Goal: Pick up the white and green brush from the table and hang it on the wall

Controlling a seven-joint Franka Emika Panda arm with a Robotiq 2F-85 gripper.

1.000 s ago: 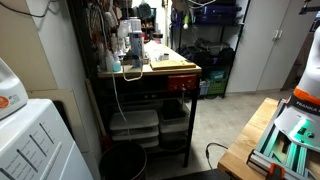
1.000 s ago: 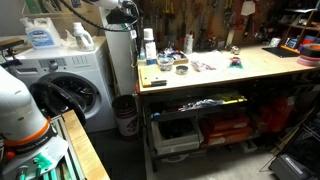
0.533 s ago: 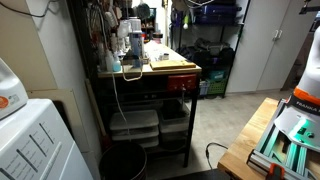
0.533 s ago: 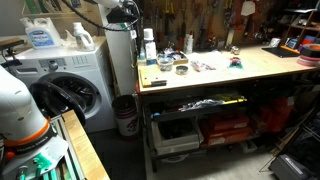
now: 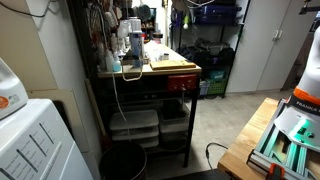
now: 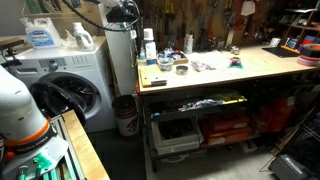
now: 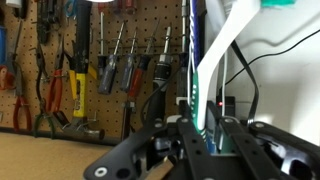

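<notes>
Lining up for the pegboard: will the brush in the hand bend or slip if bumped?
The brush looks like thin plastic, so probably light and slightly springy. Its handle sticks far out of the hand, so a bump could twist it.

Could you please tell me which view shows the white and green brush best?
The wrist view: the white and green brush rises from the gripper, clamped, before the pegboard. Both exterior views are too distant to make it out.

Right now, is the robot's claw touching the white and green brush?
Touching. In the wrist view the brush runs down into the gripper, whose fingers press its handle from both sides.
</notes>
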